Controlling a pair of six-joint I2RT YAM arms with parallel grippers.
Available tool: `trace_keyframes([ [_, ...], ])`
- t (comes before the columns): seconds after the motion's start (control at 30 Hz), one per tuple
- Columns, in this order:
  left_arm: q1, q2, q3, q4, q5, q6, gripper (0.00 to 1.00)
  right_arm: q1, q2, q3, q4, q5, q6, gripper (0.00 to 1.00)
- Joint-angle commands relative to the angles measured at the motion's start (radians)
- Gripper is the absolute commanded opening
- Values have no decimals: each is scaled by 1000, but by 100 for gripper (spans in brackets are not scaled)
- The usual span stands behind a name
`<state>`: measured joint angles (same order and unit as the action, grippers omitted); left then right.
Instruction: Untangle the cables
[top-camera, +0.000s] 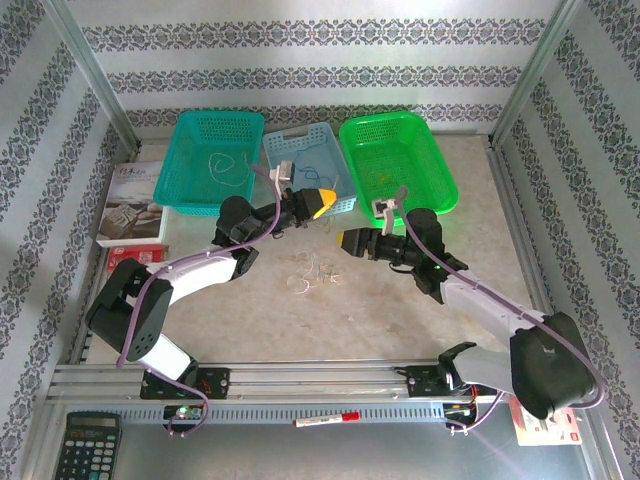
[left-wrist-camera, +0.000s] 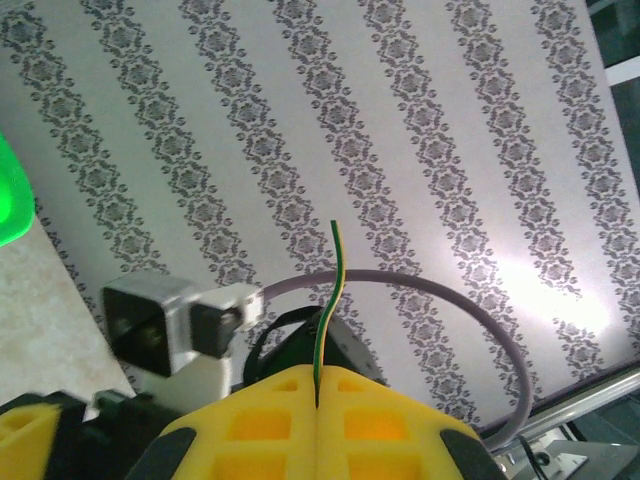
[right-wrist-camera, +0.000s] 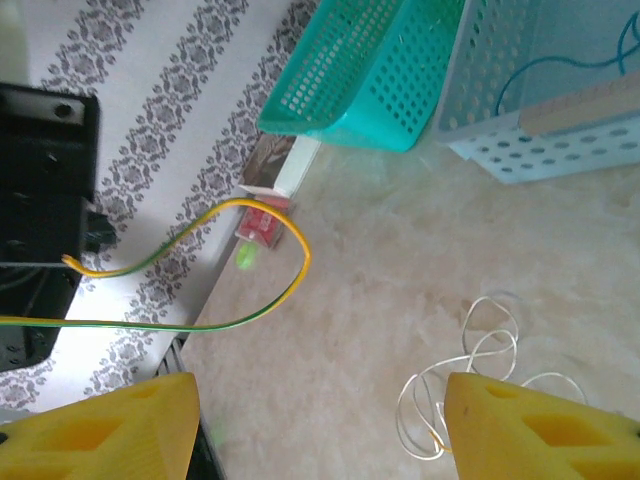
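A small bunch of whitish cables (top-camera: 315, 277) lies in loose loops on the table between the arms, and the same loops (right-wrist-camera: 470, 365) lie just beside my right finger. My left gripper (top-camera: 323, 204) hangs above them in front of the baskets. Its yellow fingers (left-wrist-camera: 390, 425) are shut on a yellow-green cable (left-wrist-camera: 330, 300) that sticks up out of the seam. The same cable (right-wrist-camera: 285, 285) curves through the air in the right wrist view. My right gripper (top-camera: 346, 243) is open to the right of the bunch, with nothing between its yellow fingers (right-wrist-camera: 110, 430).
Three baskets stand along the back: teal (top-camera: 190, 150) holding a whitish wire, light blue (top-camera: 330, 140) holding a blue wire, green (top-camera: 440, 170). A booklet (top-camera: 130, 200) and a red card (top-camera: 150, 255) lie at the left. A calculator (top-camera: 85, 445) and a red marker (top-camera: 325, 420) rest by the front rail.
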<state>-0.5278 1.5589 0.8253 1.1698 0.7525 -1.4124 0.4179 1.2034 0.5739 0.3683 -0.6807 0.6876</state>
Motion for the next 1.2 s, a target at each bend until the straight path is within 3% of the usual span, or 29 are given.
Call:
trace_keyframes([
  [0.0,11,20,30,140,14,-57,0,23,28,40,14,10,-40,66],
  [0.67,7,-1,19,128,18,-52,0,-10,-2,62,18,33,-28,65],
  [1.17,-6,-15,34,128,12,-54,0,45,87,144,37,44,-28,64],
])
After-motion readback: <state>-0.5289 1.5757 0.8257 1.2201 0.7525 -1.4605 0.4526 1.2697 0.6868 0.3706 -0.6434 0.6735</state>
